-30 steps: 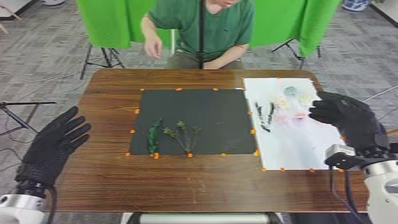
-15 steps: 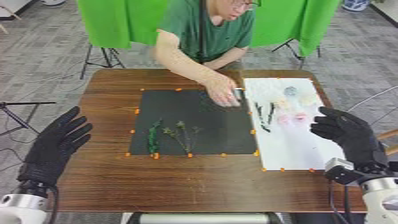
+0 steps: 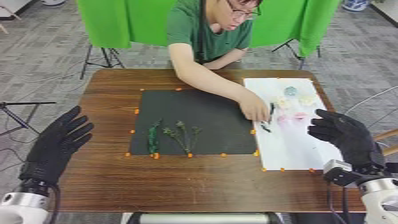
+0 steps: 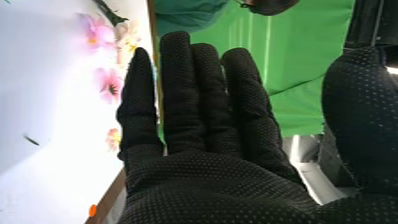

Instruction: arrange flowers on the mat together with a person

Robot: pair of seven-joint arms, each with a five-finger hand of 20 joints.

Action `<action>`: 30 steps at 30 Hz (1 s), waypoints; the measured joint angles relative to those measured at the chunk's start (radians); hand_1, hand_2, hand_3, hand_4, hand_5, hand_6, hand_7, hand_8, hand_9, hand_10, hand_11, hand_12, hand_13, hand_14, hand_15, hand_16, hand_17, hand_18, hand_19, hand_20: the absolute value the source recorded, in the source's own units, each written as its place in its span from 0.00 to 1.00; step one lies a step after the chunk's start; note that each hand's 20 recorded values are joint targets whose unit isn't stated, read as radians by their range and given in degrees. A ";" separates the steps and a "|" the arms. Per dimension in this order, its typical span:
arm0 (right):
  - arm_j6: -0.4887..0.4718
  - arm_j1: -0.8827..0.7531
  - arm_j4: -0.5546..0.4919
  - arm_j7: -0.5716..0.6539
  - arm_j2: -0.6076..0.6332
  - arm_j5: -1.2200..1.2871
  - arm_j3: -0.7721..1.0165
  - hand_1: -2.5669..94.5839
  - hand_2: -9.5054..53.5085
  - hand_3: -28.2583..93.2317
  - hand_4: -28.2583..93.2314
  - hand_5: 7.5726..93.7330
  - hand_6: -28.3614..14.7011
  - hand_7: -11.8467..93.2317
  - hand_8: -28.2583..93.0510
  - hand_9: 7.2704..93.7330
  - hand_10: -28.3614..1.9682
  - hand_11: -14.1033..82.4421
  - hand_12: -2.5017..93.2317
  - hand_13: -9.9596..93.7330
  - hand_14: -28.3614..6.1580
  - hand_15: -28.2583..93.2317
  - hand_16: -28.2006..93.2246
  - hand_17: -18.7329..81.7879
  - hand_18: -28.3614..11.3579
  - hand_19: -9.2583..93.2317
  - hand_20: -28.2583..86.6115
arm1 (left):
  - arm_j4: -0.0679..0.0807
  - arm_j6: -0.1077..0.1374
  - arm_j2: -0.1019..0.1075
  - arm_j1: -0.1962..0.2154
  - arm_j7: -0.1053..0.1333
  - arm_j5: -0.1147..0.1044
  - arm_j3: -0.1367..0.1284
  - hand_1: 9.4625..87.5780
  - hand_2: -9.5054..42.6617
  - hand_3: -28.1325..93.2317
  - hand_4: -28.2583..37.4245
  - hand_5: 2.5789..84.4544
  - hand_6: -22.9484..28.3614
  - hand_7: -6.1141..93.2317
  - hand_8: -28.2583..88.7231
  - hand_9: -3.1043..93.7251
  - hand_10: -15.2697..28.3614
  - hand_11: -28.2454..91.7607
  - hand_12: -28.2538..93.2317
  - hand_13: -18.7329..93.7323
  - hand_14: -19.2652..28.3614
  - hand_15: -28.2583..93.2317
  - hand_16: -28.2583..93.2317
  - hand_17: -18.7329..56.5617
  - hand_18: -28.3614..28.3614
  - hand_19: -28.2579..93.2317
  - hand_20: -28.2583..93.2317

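Note:
In the head view my left hand (image 3: pixel 59 142) is open beside the table's left edge. My right hand (image 3: pixel 342 131) is open over the white sheet's right edge; the right wrist view shows that hand (image 4: pixel 209 175) with straight fingers. Green sprigs (image 3: pixel 185 135) and a dark green leafy stem (image 3: pixel 153 137) lie on the black mat (image 3: pixel 195 107). On the white sheet (image 3: pixel 302 150) are pink flowers (image 3: pixel 291 118), pale yellow ones (image 3: pixel 282 102) and a bluish one (image 3: pixel 290 91). A person's hand (image 3: pixel 255 110) is down at the dark stems on the sheet's left part. Pink flowers (image 4: pixel 110 85) also show in the right wrist view.
The brown table (image 3: pixel 178 185) surrounds the mat and sheet, which have small orange markers along their edges. The person's forearm (image 3: pixel 213 84) crosses the mat's far right corner. A green curtain (image 3: pixel 115 22) hangs behind.
The person's hand came from beyond the far edge, across the mat's far right corner, to the stems on the white sheet. My right hand has shifted slightly; my left hand looks still.

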 measured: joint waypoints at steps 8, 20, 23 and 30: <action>0.002 0.000 0.000 0.005 0.002 0.001 -0.010 0.27 0.13 0.90 0.04 0.48 0.53 0.31 0.15 0.48 0.43 0.39 0.30 0.50 0.47 0.54 0.43 0.35 0.20 0.62 0.53 | 0.001 0.000 0.005 -0.003 -0.007 -0.001 0.000 0.26 0.08 0.79 0.03 0.35 0.52 0.21 0.17 0.31 0.60 0.38 0.39 0.36 0.69 0.45 0.26 0.13 0.88 0.58 0.31; 0.001 0.001 0.000 0.011 0.005 0.002 -0.021 0.26 0.14 0.90 0.04 0.48 0.53 0.31 0.16 0.48 0.43 0.39 0.30 0.50 0.47 0.54 0.43 0.35 0.20 0.62 0.53 | 0.001 0.000 0.008 -0.004 -0.009 -0.001 0.000 0.27 0.08 0.79 0.03 0.35 0.52 0.21 0.17 0.31 0.60 0.38 0.39 0.36 0.69 0.44 0.26 0.13 0.88 0.58 0.31; 0.002 0.001 0.001 0.013 0.005 0.002 -0.022 0.26 0.14 0.90 0.04 0.48 0.53 0.31 0.16 0.48 0.43 0.39 0.30 0.50 0.46 0.54 0.43 0.35 0.20 0.62 0.53 | 0.001 0.000 0.008 -0.004 -0.009 -0.001 0.000 0.27 0.08 0.79 0.03 0.35 0.52 0.21 0.17 0.31 0.60 0.38 0.39 0.36 0.69 0.44 0.26 0.13 0.88 0.58 0.31; 0.015 0.004 0.001 0.017 0.016 0.002 -0.039 0.26 0.14 0.90 0.04 0.48 0.53 0.31 0.16 0.48 0.43 0.39 0.30 0.50 0.46 0.54 0.43 0.35 0.20 0.62 0.53 | 0.001 0.000 0.008 -0.004 -0.010 -0.001 0.000 0.27 0.08 0.79 0.03 0.35 0.52 0.21 0.17 0.31 0.60 0.38 0.39 0.36 0.69 0.44 0.26 0.13 0.88 0.59 0.31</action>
